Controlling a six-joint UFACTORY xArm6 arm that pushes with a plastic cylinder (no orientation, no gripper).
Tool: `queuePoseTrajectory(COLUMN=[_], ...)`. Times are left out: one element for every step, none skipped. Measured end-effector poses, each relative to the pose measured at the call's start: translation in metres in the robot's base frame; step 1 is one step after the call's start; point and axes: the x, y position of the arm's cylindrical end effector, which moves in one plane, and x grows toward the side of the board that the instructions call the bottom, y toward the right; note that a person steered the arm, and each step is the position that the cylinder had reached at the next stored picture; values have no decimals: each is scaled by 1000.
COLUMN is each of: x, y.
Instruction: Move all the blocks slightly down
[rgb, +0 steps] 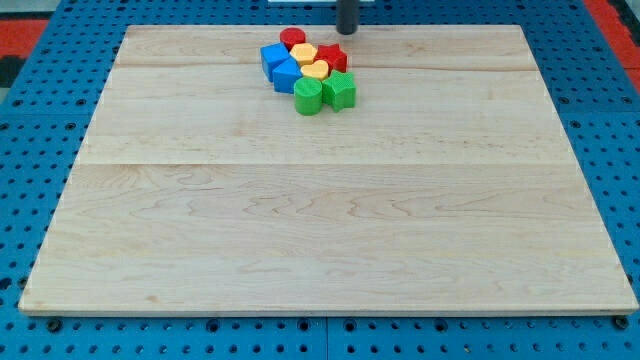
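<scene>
Several blocks sit packed together near the top middle of the wooden board (320, 200). A red round block (292, 38) is at the top, with a red star block (332, 57) to its right. A yellow block (304, 53) and a yellow heart-like block (316, 70) lie between them. Two blue blocks (272, 56) (287, 75) form the left side. A green round block (308, 96) and a green star-like block (340, 90) form the bottom. My tip (346, 32) is at the view's top, just above and right of the cluster, close to the red star block.
The board lies on a blue pegboard table (30, 150) with holes. Red areas show at the view's top corners (20, 20).
</scene>
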Motion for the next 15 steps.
queuePoseTrajectory(x=[0, 0, 1, 41, 52, 32, 34, 50, 50, 49, 49, 51, 49, 77, 98], y=[-15, -39, -58, -58, -51, -3, 63, 68, 68, 67, 67, 69, 90, 104, 73])
